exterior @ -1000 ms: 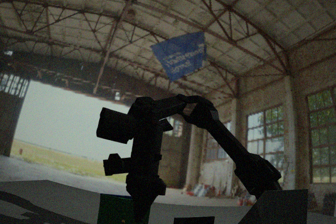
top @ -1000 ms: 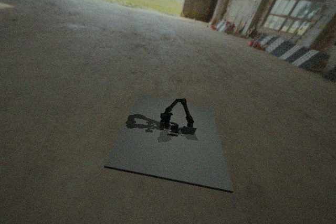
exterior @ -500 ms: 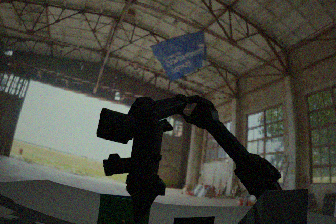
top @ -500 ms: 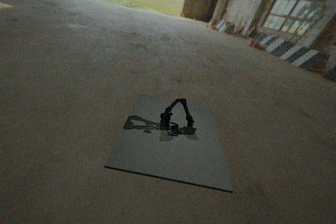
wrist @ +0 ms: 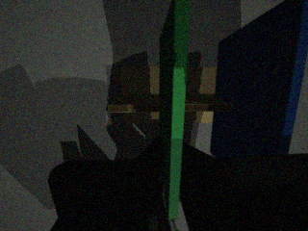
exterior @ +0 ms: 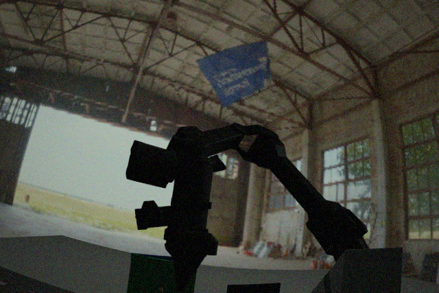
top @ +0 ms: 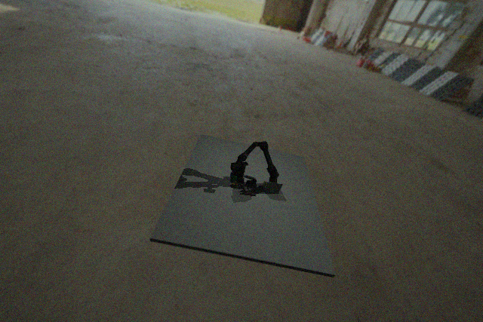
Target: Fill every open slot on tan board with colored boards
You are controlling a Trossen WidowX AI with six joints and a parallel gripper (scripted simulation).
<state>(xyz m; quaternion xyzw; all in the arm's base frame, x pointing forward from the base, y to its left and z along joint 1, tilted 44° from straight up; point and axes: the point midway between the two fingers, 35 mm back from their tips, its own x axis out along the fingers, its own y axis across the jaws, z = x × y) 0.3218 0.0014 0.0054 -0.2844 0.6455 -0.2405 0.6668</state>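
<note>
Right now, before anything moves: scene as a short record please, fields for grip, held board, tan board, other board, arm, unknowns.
grip: gripper shut on green board
held_board: green board, edge-on to the wrist view
tan_board: tan board, runs crosswise to the green board in the wrist view
other_board: blue board, upright, to the right of the green one in the wrist view
arm: bent at the elbow, gripper end pointing down
unknowns: notch alignment, seating depth, number of open slots
</note>
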